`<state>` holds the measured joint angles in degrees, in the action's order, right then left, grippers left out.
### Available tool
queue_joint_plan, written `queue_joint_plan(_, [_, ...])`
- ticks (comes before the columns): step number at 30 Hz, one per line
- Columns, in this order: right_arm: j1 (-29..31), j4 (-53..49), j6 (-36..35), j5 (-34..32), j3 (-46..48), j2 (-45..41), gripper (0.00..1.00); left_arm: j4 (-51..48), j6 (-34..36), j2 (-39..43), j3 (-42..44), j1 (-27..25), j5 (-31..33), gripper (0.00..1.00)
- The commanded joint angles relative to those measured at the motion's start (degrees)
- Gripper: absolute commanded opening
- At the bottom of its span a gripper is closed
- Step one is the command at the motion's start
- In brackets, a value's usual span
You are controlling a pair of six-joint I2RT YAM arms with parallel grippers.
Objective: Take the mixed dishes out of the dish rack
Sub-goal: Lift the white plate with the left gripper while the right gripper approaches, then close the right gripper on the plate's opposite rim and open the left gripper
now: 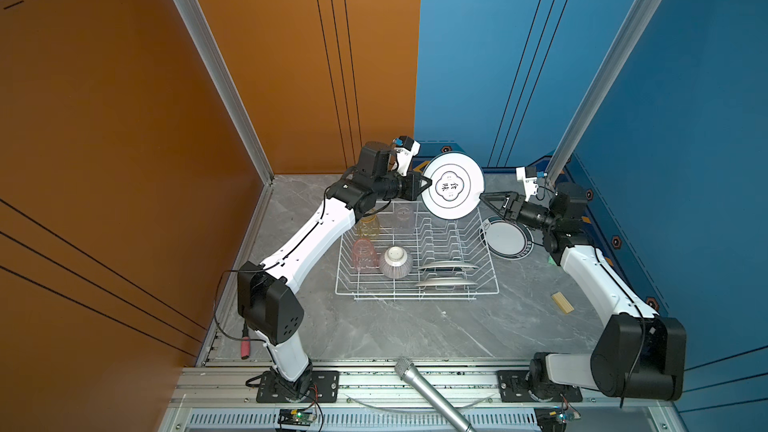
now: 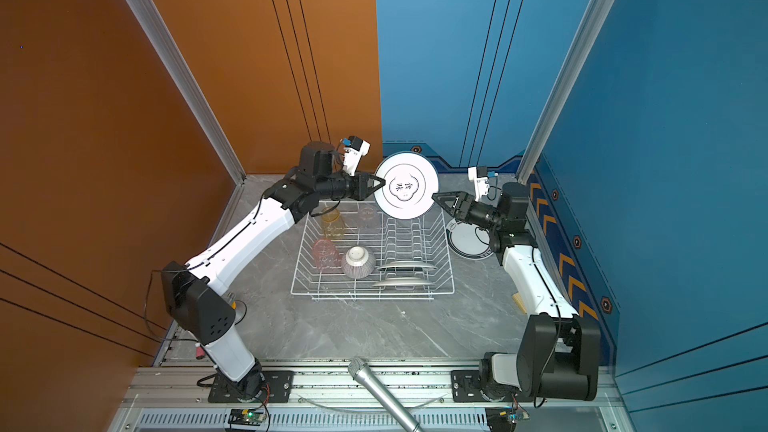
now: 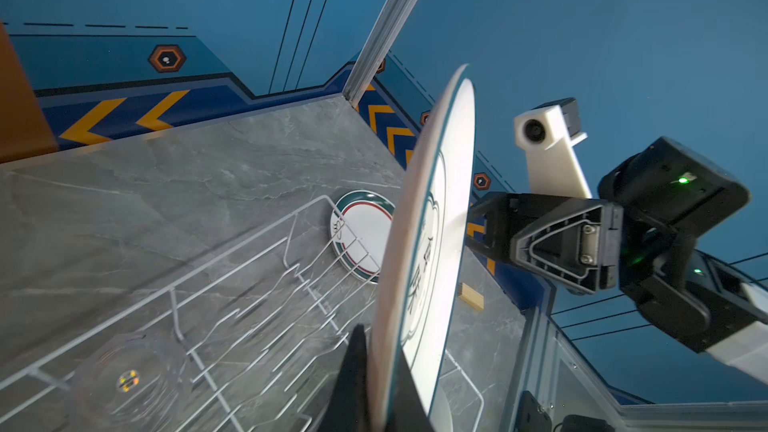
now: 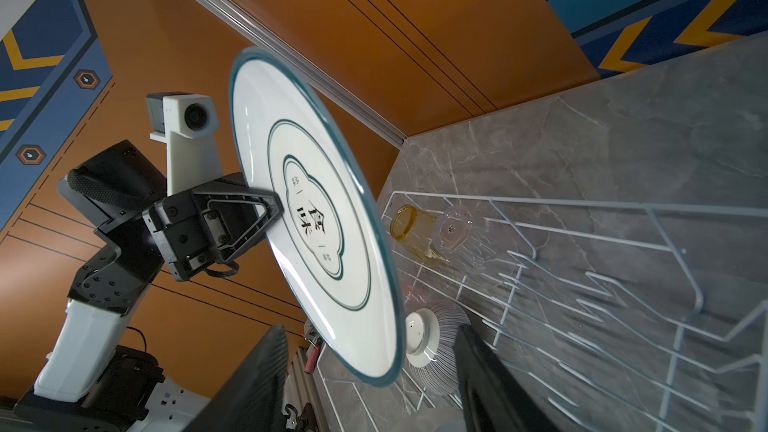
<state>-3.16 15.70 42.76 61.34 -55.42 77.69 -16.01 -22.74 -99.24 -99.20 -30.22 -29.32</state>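
Silver microphone (image 1: 432,394) pokes in at the tabletop's (image 1: 415,334) near edge. Beyond it the dish rack (image 1: 415,293) holds three tumblers (image 1: 368,224), a striped bowl (image 1: 395,261) and two plates (image 1: 446,265). Above the rack's far right corner the left gripper (image 1: 429,182) pinches the black-character plate (image 1: 453,184) by its rim, while the right gripper's (image 1: 484,198) spread jaws straddle the opposite rim without clamping it.
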Motion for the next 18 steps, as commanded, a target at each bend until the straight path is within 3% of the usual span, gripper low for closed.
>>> queue_joint_plan(1, [0.9, 8.3, 5.2, 1.1, 1.0, 1.5, 0.62, 10.4, -6.0, -0.2, 0.8, 0.0, -6.5, 0.0])
queue_joint_plan(11, [2.4, 28.4, 19.6, 2.4, 1.5, 5.3, 0.52, 18.4, -13.3, -4.1, 1.8, -0.9, -10.7, 0.0])
queue_joint_plan(18, [2.7, 33.1, 23.5, 2.8, 1.6, 7.2, 0.31, 20.0, -14.3, -5.4, 1.5, -1.2, -10.5, 0.0])
